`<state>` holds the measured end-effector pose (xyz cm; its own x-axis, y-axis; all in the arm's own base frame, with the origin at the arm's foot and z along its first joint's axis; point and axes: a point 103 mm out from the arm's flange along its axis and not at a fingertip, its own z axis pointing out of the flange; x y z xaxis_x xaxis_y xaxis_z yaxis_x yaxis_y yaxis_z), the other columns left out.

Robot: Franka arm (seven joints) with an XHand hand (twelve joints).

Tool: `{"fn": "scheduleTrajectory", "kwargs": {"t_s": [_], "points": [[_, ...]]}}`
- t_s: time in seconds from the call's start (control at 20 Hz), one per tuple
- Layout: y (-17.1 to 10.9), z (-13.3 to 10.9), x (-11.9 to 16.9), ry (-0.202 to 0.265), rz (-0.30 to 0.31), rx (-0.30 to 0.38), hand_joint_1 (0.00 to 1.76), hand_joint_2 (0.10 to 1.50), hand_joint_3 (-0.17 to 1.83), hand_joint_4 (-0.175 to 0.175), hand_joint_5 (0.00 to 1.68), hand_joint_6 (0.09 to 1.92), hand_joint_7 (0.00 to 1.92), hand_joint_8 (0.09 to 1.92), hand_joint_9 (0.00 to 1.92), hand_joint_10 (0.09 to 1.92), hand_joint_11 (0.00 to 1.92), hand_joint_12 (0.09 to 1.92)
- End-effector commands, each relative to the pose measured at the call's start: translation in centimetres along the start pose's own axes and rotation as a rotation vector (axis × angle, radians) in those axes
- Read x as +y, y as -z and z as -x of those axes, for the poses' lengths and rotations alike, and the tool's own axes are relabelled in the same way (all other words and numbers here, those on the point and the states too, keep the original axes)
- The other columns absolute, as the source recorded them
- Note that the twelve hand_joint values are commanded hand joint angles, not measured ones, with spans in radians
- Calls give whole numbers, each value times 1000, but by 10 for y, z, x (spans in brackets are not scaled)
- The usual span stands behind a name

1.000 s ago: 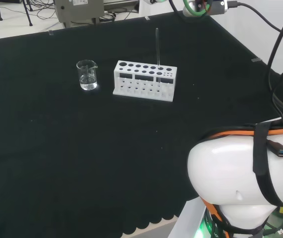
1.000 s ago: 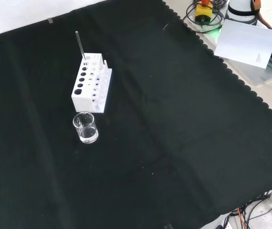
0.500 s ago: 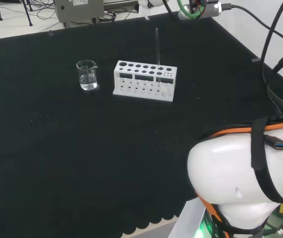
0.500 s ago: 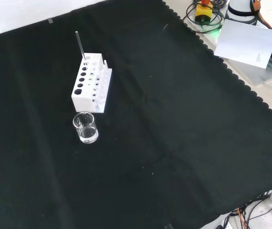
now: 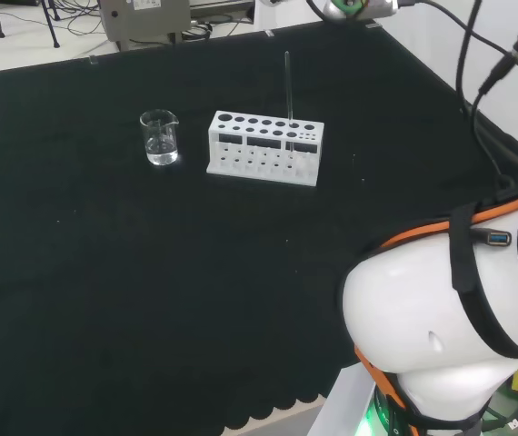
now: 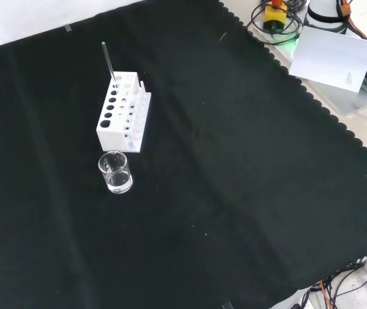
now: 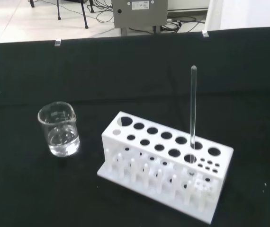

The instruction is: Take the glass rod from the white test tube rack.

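A white test tube rack [image 5: 215, 145] [image 6: 116, 138] [image 7: 222, 189] with several round holes stands on the black cloth. A clear glass rod [image 5: 287, 86] [image 6: 107, 61] [image 7: 193, 109] stands upright in one of its holes, near the rack's right end in the head view and at its far end in the front view. Nothing touches the rod or the rack. The wrist view looks down on the rack from some way off, with the rod near the picture's middle.
A small clear beaker [image 5: 159, 138] [image 6: 115, 172] [image 7: 59, 130] holding a little clear liquid stands just left of the rack in the head view. The arm's white link [image 5: 432, 345] bulks at the head view's lower right. A white sheet [image 6: 331, 55] lies beyond the cloth's scalloped edge.
In the head view the arm's part with the green ring has slid up and out at the top edge, and the white link and cables have shifted. Rack, rod and beaker have not moved.
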<state>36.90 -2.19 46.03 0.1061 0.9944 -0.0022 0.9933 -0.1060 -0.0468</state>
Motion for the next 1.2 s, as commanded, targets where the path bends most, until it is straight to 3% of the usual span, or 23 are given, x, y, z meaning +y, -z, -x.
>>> {"fn": "scheduleTrajectory", "kwargs": {"t_s": [0.05, 0.65, 1.2], "points": [[-1, 10, 57, 7, 21, 2, 568, 927, 387, -127, 56, 87, 0, 432, 0, 699, 0, 1174], [-37, 23, 128, -1, -4, 38, 569, 927, 399, -135, 86, 87, 0, 548, 89, 827, 0, 1395], [-68, 49, 181, -6, -17, 34, 580, 917, 412, -140, 110, 87, 0, 642, 139, 855, 0, 1433]]}}
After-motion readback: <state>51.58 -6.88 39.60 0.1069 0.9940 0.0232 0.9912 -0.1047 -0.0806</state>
